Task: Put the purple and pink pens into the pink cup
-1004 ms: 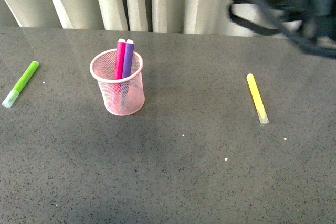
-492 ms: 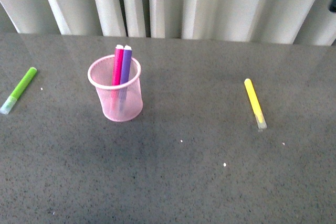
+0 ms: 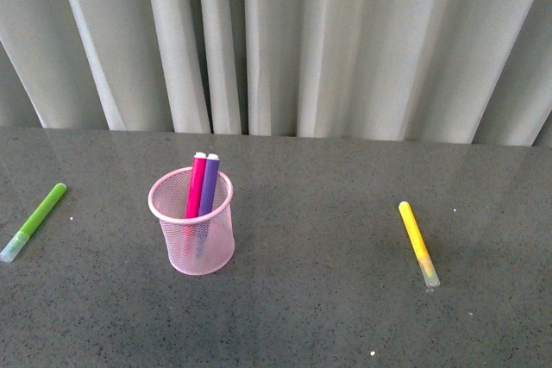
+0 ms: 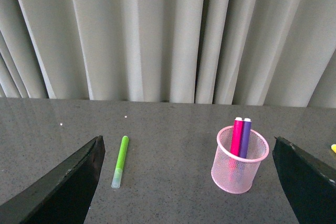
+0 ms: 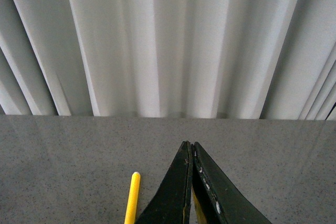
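Note:
The pink cup (image 3: 192, 234) stands upright on the dark table, left of centre. Both pens lean inside it side by side, the pink pen (image 3: 197, 184) and the purple pen (image 3: 210, 184), their tops poking above the rim. Neither arm shows in the front view. In the left wrist view the pink cup (image 4: 240, 162) with the pink pen (image 4: 237, 136) and purple pen (image 4: 245, 137) sits ahead, between the wide-apart fingers of my open left gripper (image 4: 189, 174). My right gripper (image 5: 190, 146) is shut with nothing in it, hovering over bare table.
A lime green marker (image 3: 34, 221) lies at the table's far left, also the green marker (image 4: 119, 161) in the left wrist view. A yellow marker (image 3: 418, 243) lies at the right, and the yellow marker (image 5: 133, 198) is beside my right fingers. Grey curtains (image 3: 285, 40) back the table.
The dark arm at the top right a second ago has left the front view. The view has tilted up, so cup and markers sit lower and more curtain shows.

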`<state>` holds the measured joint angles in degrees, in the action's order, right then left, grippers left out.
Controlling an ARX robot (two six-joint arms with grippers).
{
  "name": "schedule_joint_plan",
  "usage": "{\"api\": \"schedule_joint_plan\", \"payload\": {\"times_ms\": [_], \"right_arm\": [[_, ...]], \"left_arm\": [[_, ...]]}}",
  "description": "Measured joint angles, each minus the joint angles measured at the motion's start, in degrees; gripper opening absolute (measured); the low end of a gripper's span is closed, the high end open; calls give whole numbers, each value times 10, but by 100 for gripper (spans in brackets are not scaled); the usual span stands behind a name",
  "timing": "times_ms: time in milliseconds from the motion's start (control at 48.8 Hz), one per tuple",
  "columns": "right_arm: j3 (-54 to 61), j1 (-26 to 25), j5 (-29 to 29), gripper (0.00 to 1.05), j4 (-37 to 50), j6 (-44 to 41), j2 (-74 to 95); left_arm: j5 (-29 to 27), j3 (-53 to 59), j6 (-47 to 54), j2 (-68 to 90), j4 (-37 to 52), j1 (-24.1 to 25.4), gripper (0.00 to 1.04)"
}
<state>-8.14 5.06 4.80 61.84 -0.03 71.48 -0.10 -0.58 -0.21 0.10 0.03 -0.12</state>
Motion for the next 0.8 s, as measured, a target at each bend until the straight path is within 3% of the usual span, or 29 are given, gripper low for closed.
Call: {"api": "schedule_joint_plan", "payload": {"times_ms": [123, 205, 799], "right_arm": [[19, -8, -9, 3, -26, 0, -50], [30, -33, -45, 3, -47, 0, -83], [69, -49, -47, 3, -242, 0, -326]], "left_arm": [[0, 0, 0, 0, 0, 0, 98], [0, 0, 0, 0, 0, 0, 98], [0, 0, 0, 0, 0, 0, 98]]}}
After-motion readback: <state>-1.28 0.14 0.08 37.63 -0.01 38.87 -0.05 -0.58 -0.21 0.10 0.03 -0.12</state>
